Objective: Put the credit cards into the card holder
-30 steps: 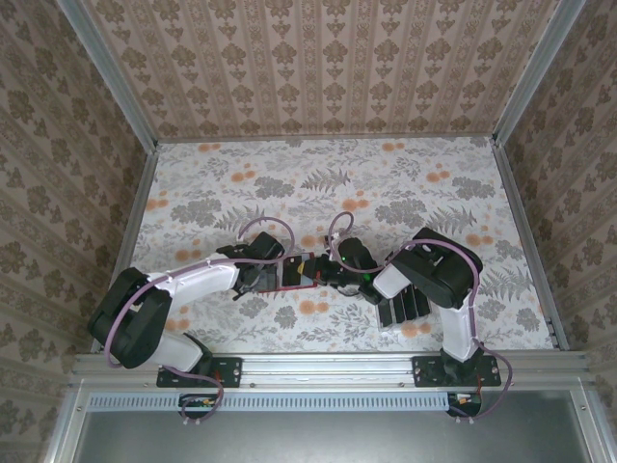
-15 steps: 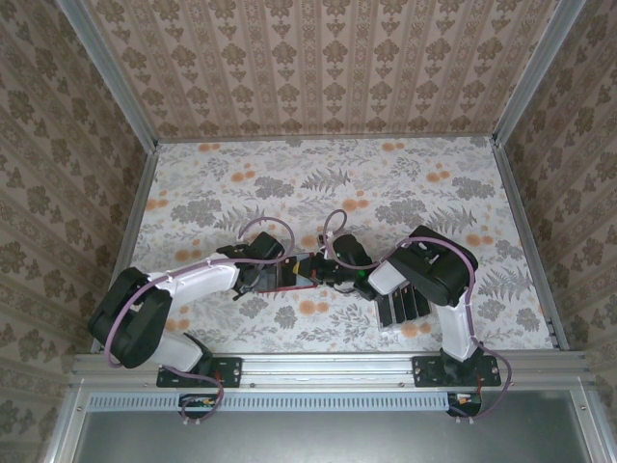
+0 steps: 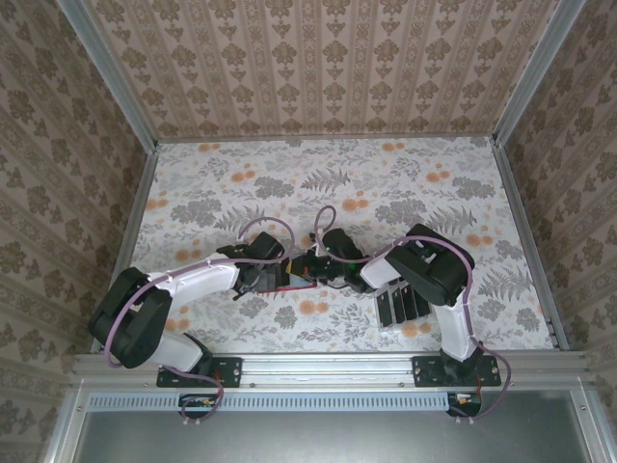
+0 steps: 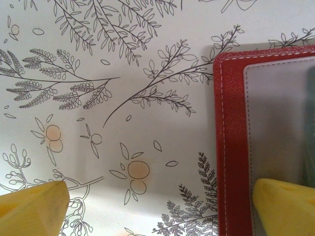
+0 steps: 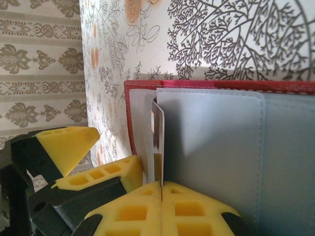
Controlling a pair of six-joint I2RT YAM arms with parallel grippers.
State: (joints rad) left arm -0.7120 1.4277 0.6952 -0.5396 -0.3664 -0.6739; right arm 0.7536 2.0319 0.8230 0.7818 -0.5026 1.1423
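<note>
The red card holder (image 5: 129, 110) lies open on the table, its grey inner pockets (image 5: 211, 137) facing up. My right gripper (image 5: 161, 186) is shut on a thin credit card (image 5: 157, 137) seen edge-on, with the card's far end at the pocket's left edge. From above, this gripper (image 3: 320, 267) sits at the holder's right side. My left gripper (image 4: 157, 211) stands open over the holder's left end (image 4: 229, 147). One yellow fingertip (image 4: 285, 206) rests on the grey lining, the other (image 4: 32, 206) over bare table. In the top view the left gripper (image 3: 273, 275) meets the holder (image 3: 295, 276).
More black cards stand in a clear slotted tray (image 3: 402, 305) under the right forearm, near the front edge. Patterned walls close in the table on the left, right and back. Floral tabletop (image 3: 337, 183) stretches behind both grippers.
The right gripper has moved left with the card toward the card holder. The left arm has stayed in place on the holder.
</note>
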